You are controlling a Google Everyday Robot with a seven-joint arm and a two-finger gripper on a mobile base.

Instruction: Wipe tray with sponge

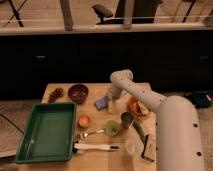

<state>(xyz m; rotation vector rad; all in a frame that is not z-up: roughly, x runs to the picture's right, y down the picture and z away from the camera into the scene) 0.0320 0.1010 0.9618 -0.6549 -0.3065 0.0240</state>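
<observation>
The dark-green tray (47, 132) lies on the left part of the wooden table, with nothing in it. The blue sponge (102, 103) rests on the table to the right of the tray, just right of a dark red bowl. My gripper (111, 102) hangs from the white arm directly at the sponge's right edge, low over the table. Whether it touches the sponge cannot be made out.
A dark red bowl (78, 92) and a brownish item (57, 93) stand at the back. An orange item (84, 121), a fork (90, 134), a white-handled brush (95, 147), a green cup (112, 129), a metal cup (126, 119) and an orange dish (136, 107) crowd the middle and right.
</observation>
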